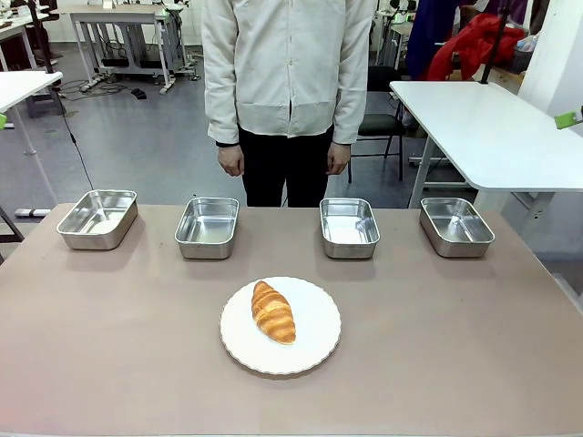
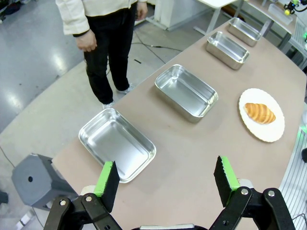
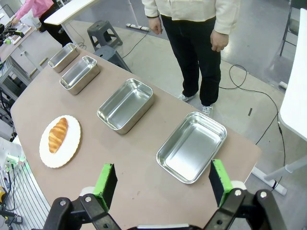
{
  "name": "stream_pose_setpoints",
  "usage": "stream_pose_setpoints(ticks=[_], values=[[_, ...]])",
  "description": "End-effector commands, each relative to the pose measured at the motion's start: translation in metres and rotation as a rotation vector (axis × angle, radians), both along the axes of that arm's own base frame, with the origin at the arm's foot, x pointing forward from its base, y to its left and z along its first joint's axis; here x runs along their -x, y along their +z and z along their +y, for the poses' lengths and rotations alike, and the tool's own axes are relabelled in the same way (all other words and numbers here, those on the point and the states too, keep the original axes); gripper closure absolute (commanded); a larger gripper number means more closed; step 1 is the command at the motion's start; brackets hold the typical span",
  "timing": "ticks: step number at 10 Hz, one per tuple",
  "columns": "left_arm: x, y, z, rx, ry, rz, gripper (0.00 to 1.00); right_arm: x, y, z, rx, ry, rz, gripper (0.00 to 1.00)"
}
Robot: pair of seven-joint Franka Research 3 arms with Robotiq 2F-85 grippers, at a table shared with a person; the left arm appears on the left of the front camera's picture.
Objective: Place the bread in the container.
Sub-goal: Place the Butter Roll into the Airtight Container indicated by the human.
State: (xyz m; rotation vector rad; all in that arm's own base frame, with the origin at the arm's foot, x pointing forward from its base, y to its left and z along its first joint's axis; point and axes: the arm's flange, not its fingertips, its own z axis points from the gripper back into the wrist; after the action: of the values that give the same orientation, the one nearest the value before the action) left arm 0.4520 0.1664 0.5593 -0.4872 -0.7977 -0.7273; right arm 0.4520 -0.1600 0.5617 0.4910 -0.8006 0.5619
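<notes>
From the front, the croissant (image 1: 273, 311) lies on a round white plate (image 1: 314, 332) at the near middle of the table (image 1: 455, 355). Four steel pans stand in a row along the far edge, each apart from its neighbour: the left-end pan (image 1: 97, 218), the second pan (image 1: 207, 228), the third pan (image 1: 350, 228) and the right-end pan (image 1: 456, 226). All four are bare inside. A person (image 1: 287, 64) stands behind the row, arms hanging down.

From the left wrist, the left claw (image 2: 165, 177) hovers over the table with its jaws spread wide and nothing between them. One pan lies just beyond it. The croissant sits on its plate well apart.

From the right wrist, the right claw (image 3: 160, 179) also hangs wide open and grips nothing. A pan lies just beyond it, and the croissant on its plate is well apart.
</notes>
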Motion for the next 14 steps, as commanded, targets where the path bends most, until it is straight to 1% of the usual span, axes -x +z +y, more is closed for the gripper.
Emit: stream_pose_setpoints(ticks=[1, 14], values=[[-0.0001, 0.0008, -0.0003, 0.003, -0.005, -0.004, 0.00, -0.0013, 0.0003, 0.0004, -0.009, 0.006, -0.012, 0.00], [-0.0001, 0.0008, -0.0003, 0.003, -0.005, -0.004, 0.00, -0.0013, 0.0003, 0.0004, -0.009, 0.006, -0.012, 0.00]])
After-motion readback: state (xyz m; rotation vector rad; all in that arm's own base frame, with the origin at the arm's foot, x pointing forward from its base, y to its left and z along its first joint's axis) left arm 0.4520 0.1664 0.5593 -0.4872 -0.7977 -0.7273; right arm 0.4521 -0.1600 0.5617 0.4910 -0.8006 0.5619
